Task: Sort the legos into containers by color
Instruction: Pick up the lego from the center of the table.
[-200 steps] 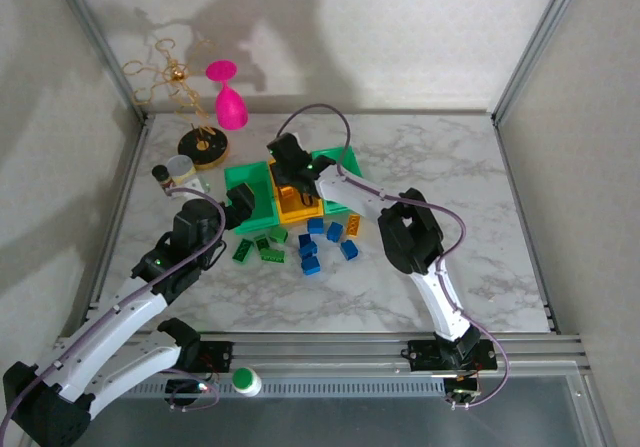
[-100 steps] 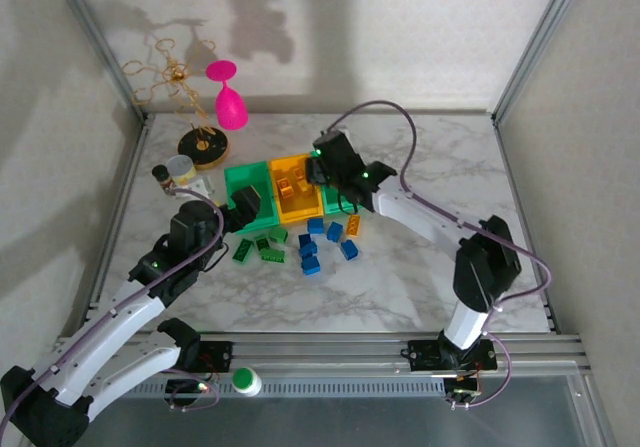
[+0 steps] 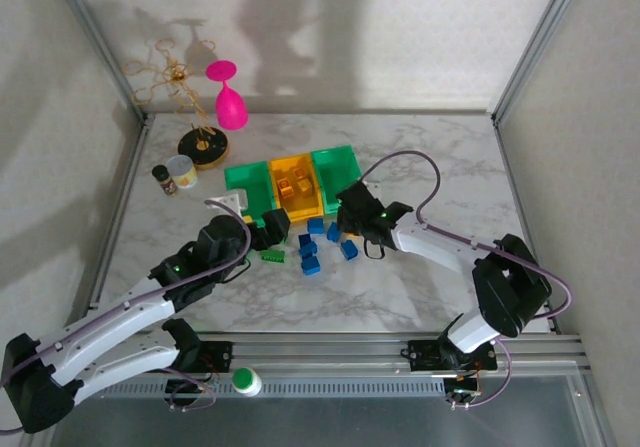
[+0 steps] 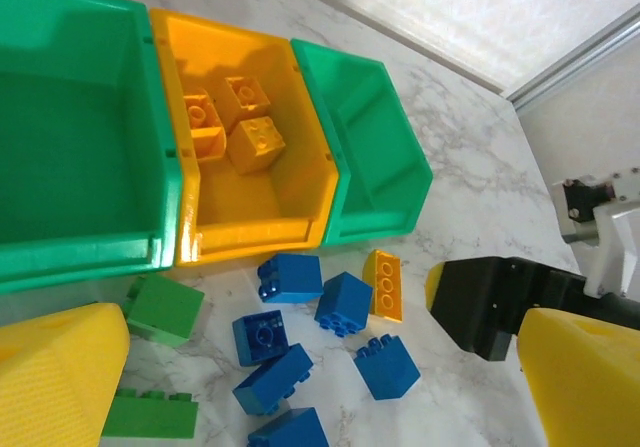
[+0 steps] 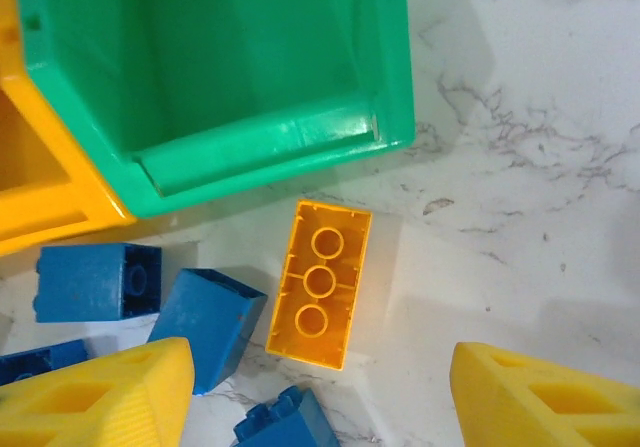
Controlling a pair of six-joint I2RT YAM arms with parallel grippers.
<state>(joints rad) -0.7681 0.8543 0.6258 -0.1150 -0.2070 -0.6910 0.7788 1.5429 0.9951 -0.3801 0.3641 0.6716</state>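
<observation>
Right claw (image 5: 322, 399), fingers apart and empty, above the yellow-orange three-stud plastic brick (image 5: 319, 283); a skewed closure may snag the neighbouring blue plastic brick (image 5: 207, 325). Left claw (image 4: 320, 392) wide, empty.

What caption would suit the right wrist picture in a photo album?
Right tool, open, poised above a yellow-orange brick lying beside an empty green bin.

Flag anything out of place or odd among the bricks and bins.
One yellow-orange brick lies upside down on the table, hollow side up, just outside the right green bin. The other yellow bricks already sit in the yellow bin. Nothing looks spilled or damaged.
</observation>
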